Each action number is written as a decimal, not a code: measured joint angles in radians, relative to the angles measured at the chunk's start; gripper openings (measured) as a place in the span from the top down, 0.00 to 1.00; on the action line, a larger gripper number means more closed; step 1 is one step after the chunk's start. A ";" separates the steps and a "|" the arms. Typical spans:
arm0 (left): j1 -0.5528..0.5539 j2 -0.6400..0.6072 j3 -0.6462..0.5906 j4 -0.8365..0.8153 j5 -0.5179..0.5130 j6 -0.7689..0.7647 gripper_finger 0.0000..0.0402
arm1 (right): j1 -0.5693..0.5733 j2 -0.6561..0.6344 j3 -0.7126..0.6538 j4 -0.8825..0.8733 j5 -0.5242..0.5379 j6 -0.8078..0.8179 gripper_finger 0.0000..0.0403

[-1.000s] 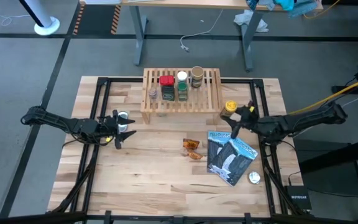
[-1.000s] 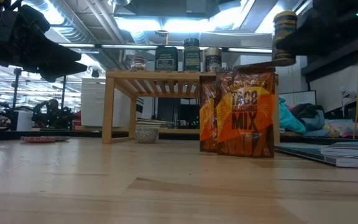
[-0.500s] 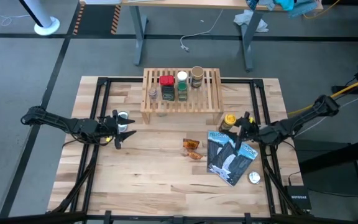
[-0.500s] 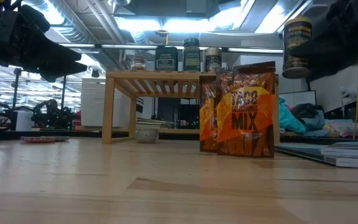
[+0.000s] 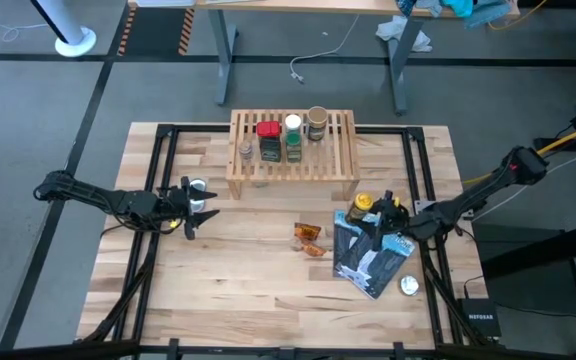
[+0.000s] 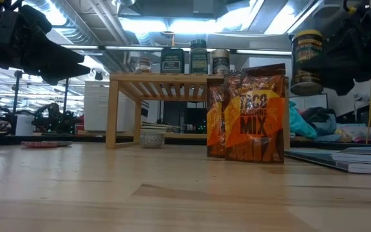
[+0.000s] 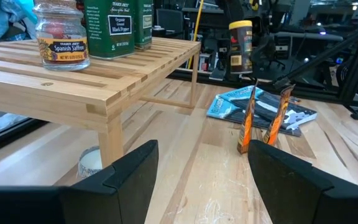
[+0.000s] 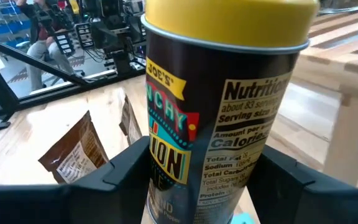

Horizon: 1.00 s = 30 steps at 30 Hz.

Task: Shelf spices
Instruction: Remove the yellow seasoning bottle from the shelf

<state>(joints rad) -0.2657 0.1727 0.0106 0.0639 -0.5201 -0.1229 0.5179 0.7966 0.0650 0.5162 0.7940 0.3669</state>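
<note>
Yellow-capped jar (image 5: 365,206): upright, clamped in right gripper (image 5: 378,212), held aloft over blue-and-black magazines (image 5: 370,255), just off the shelf (image 5: 293,170) near-right corner; left gripper (image 5: 196,208) parted, empty, idling beside the shelf's left end.

Bright, even overhead light falls on the tabletop (image 5: 268,290) in the high view, with soft shadows. In the low view ceiling lights (image 6: 172,24) glare — the arms show as near-silhouettes. The wood foreground there looks blurred, perhaps out of focus — the wrist views stay sharp.
</note>
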 joint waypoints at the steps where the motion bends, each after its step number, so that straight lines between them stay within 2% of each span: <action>1: 0.000 0.000 0.000 0.000 0.000 0.000 0.40 | 0.000 0.028 0.000 0.017 -0.001 0.006 0.45; 17: 0.000 0.000 0.000 0.000 0.000 0.000 0.40 | 0.000 0.476 0.000 0.439 -0.019 0.047 0.45; 26: 0.000 0.000 0.000 0.000 0.000 0.000 0.40 | -0.001 0.657 0.002 0.602 -0.020 0.052 0.45; 30: 0.000 0.000 0.000 0.000 0.000 0.000 0.40 | -0.001 0.719 0.022 0.612 -0.019 0.052 0.45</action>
<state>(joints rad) -0.2657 0.1728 0.0109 0.0637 -0.5202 -0.1230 0.5167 1.5153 0.0869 1.1283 0.7754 0.4187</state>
